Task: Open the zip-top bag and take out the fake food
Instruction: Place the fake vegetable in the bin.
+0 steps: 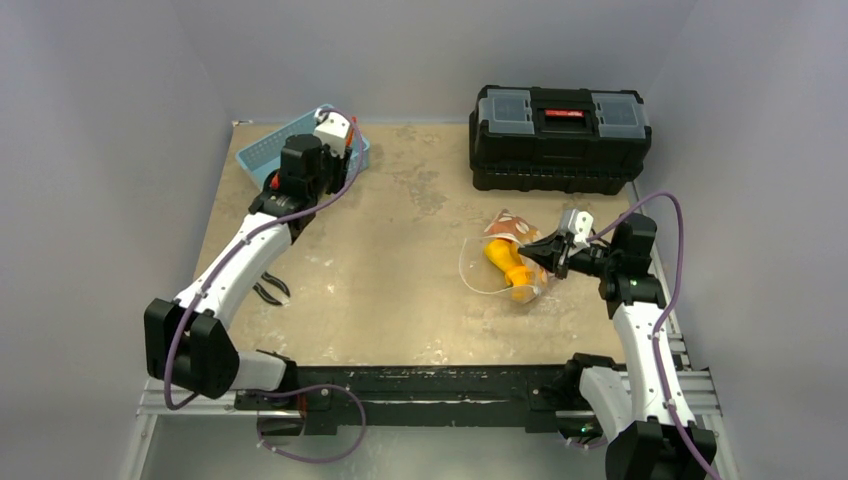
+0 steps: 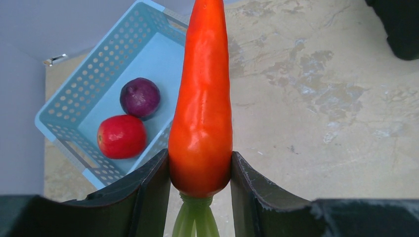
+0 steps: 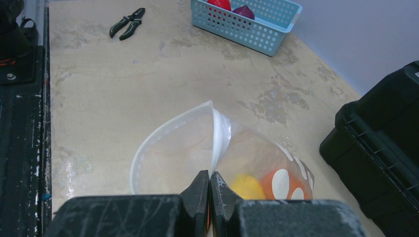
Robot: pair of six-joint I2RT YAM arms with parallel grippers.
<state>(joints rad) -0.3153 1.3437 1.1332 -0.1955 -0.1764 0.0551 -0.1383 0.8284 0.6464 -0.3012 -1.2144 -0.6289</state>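
Observation:
An orange-red plastic carrot [image 2: 201, 113] with a green stem is clamped between the fingers of my left gripper [image 2: 200, 173], which hangs over the near right edge of the light-blue basket [image 2: 79, 94]. Inside the basket lie a red fruit [image 2: 121, 136] and a purple one [image 2: 140, 97]. On the right, the zip-top bag [image 3: 197, 143] lies with its mouth open, and my right gripper [image 3: 209, 183] is shut on its white zip strip. Yellow [image 3: 247, 186] and orange [image 3: 269, 183] fake food shows through the dotted plastic. From above, the bag [image 1: 512, 262] lies at the right gripper [image 1: 553, 254].
A black toolbox [image 1: 558, 136] stands at the back right, close behind the bag. Black pliers [image 3: 127, 22] lie on the table near the left arm. The basket [image 1: 300, 145] sits at the back left corner.

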